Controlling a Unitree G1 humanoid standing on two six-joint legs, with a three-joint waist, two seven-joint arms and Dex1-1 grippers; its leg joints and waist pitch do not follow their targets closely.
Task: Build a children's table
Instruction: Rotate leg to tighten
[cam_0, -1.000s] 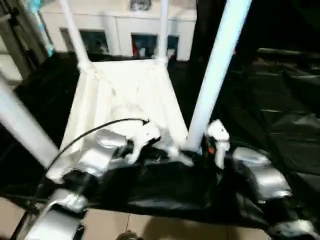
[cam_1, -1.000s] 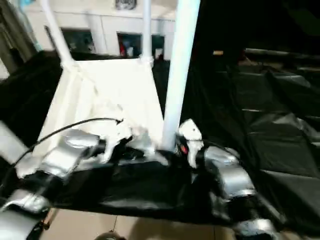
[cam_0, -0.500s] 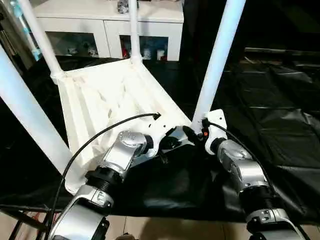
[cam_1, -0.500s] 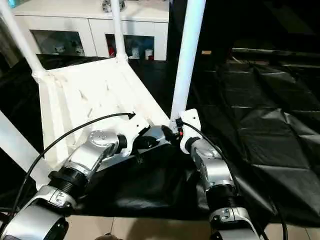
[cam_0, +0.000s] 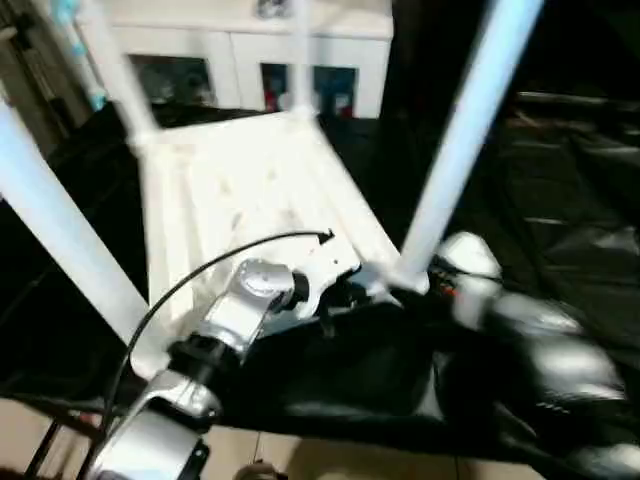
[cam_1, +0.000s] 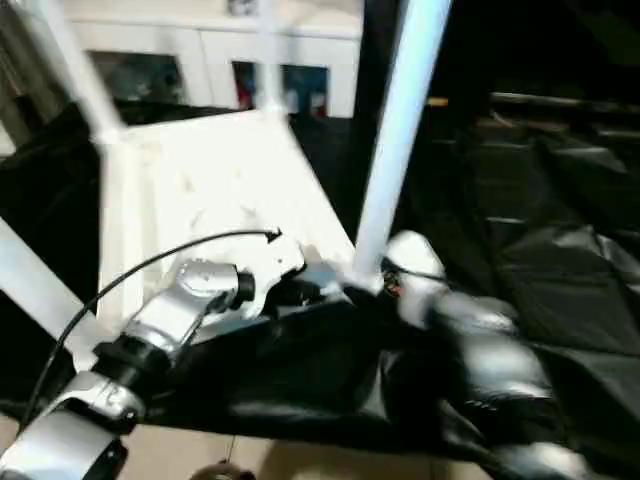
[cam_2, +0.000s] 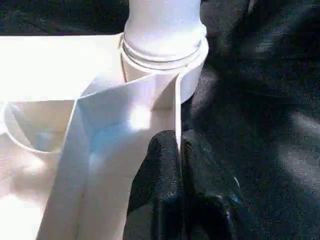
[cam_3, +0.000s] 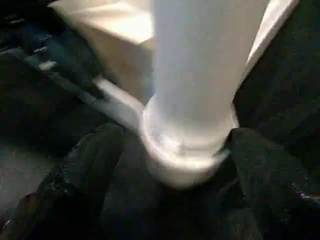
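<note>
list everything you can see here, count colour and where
white plastic rectangular table top: one, upside down on the black sheet, ribbed underside up
long tapered white tube legs: four, standing up from the corner sockets
black plastic sheet: one, spread under the table
white glass-door cabinet: one, behind the table
left gripper: one, black fingers shut on a rib of the top's near edge, beside a corner socket
right gripper: one, black fingers open on either side of the near right leg's base

Table (cam_1: 200, 190) upside down, legs up; left hand (cam_1: 322, 290) at rim.
</note>
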